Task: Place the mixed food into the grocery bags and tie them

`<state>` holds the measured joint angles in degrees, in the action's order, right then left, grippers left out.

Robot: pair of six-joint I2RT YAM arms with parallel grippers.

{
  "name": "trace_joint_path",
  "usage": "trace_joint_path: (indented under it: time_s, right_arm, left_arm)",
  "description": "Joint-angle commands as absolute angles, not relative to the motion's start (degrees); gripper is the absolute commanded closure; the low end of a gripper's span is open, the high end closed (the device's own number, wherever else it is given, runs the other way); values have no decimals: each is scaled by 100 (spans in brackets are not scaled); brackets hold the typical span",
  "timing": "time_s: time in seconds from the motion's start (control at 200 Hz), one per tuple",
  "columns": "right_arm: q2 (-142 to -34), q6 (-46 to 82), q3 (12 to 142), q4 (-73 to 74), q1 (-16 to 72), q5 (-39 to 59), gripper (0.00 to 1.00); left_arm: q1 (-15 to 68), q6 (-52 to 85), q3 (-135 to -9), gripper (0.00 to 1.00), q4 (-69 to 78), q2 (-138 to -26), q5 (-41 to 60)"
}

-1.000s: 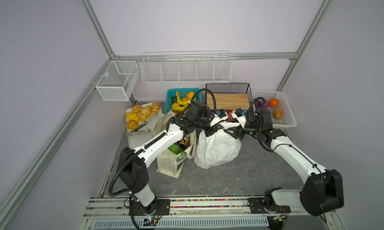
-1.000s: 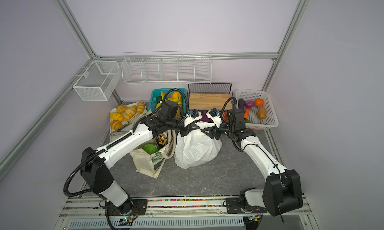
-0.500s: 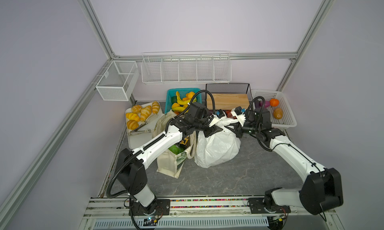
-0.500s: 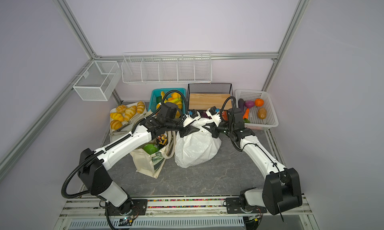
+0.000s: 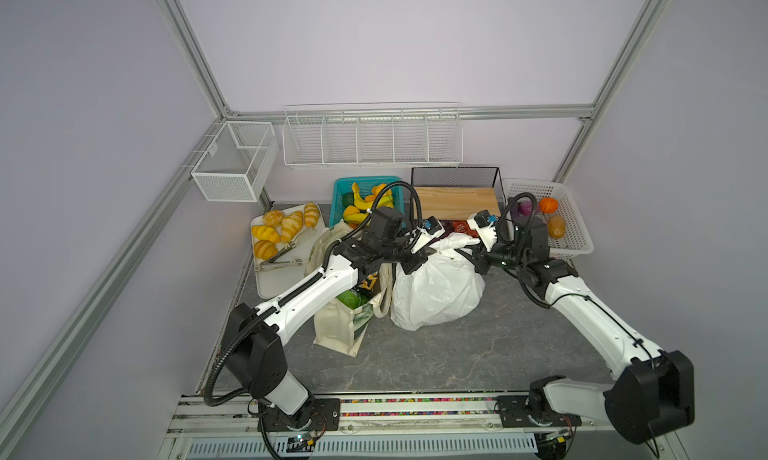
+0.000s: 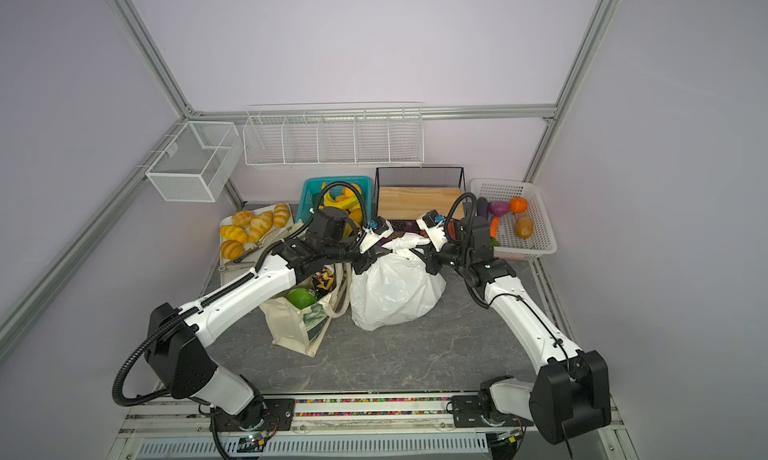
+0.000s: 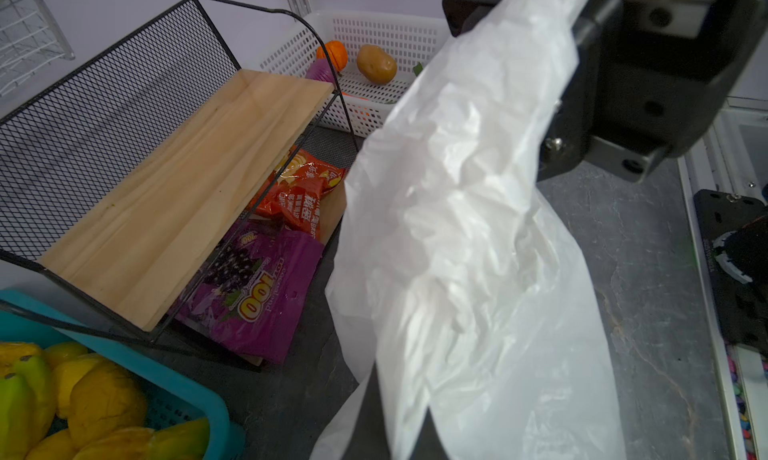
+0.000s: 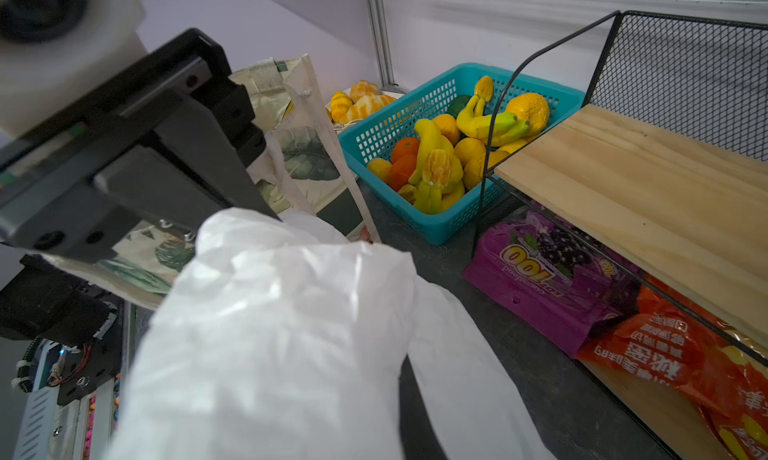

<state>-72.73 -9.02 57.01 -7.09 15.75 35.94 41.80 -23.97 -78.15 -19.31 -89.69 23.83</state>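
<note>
We've L gripper & R gripper pinched shut on plastic carrier bag handles; film betw. them may tear if overpulled.

Plastic carrier bag: thin white film, translucent, heavily creased, with a faint sheen.
Canvas tote: cream woven cloth, matt, with a printed leaf panel.
Tabletop: dark grey, stone-patterned with pale veins, matt.
Shelf rack: black metal mesh on a black wire frame. Its board is pale bare wood with straight visible grain.
Teal basket and white basket: smooth perforated plastic.
Purple snack packet and orange-red snack packet: glossy wrinkled film.
Wire wall rack: white-coated wire.
Enclosure frame: dull silver metal profile.
Arm shells: smooth white plastic, with matt black joints.
</note>
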Motion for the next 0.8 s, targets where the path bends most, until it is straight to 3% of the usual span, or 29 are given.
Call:
trace_joint_path:
  time_s: [0.0,0.235,0.41,0.665,0.795]
  right_arm:
    - [-7059,-836,5630,-692,1572,3140,93]
    - [-6970,-652,5592,-573,1584,3008,93]
    - [-7098,13,5391,145,1676,3558,93]
    - [-7250,1185,5071,1349,1850,3428,93]
    - [-7286,1218,5164,1180,1863,3395,93]
  left_arm:
    - [4144,-2169,-7696,100,-1743,-8718,2479]
    - [4140,-1914,-7697,100,-1685,-8805,2519]
    - [4196,-1527,-7686,100,-1309,-8960,2675]
    - [4372,-1282,-7636,100,-1131,-9122,2603]
    - [4377,-1248,-7613,100,-1164,-9107,2388]
